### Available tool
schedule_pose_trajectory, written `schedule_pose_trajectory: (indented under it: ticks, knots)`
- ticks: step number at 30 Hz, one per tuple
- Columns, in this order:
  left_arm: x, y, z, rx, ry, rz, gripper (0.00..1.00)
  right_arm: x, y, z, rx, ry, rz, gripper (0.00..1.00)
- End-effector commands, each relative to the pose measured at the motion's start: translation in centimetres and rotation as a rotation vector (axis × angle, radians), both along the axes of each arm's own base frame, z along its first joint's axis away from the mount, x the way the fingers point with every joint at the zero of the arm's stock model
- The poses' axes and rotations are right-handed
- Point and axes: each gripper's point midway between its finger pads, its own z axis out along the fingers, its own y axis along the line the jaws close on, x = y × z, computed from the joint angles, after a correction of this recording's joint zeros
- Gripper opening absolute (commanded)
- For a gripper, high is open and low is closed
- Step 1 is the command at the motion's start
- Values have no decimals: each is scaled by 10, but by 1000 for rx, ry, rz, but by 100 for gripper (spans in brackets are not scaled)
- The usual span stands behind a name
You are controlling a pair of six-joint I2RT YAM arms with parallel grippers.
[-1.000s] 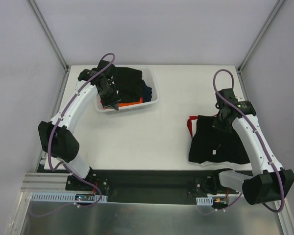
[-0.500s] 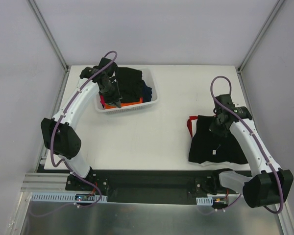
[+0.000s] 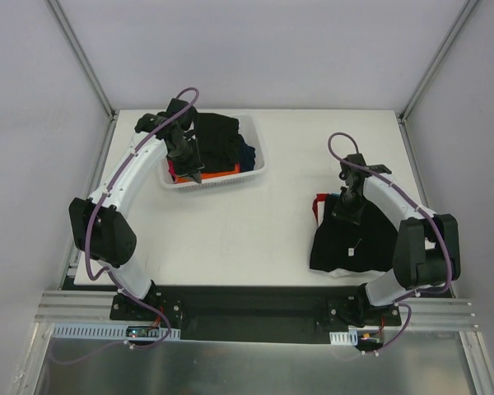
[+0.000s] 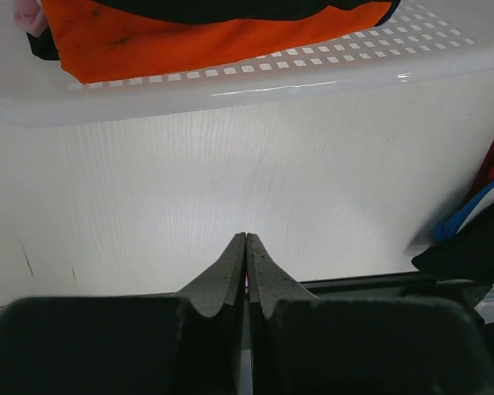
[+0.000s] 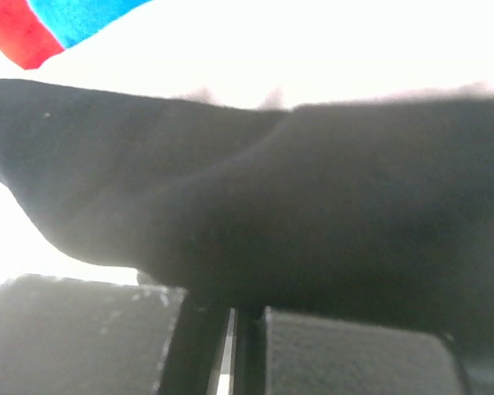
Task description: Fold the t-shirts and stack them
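Jaws of the left gripper (image 4: 245, 240) were pressed together on nothing, and it hung over the near side of the white plastic lattice basket (image 4: 230, 78). In the basket a crumpled orange t-shirt (image 4: 189, 37) lay beside bunched black shirts (image 3: 216, 136). The right gripper (image 3: 346, 211) was closed too, down on the far part of the flat black t-shirt (image 3: 346, 247) on the white table (image 3: 255, 222). Whether it pinched cloth could not be told. Red and blue fabric (image 5: 20, 33) showed beyond that shirt's edge.
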Motion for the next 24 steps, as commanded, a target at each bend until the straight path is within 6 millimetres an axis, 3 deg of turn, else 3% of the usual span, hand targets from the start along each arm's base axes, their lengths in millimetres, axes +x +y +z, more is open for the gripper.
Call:
schedule_pose_trajectory:
  ticks: [1, 12, 24]
  knots:
    - [-7, 15, 7, 39, -16, 4, 0, 16, 28, -5, 129, -9, 10, 1]
    - [-12, 20, 2, 47, 7, 24, 0, 8, 33, 6, 162, 23, -73, 1]
    - [-12, 14, 1, 20, 23, 24, 0, -16, -1, 5, 72, 78, -184, 1]
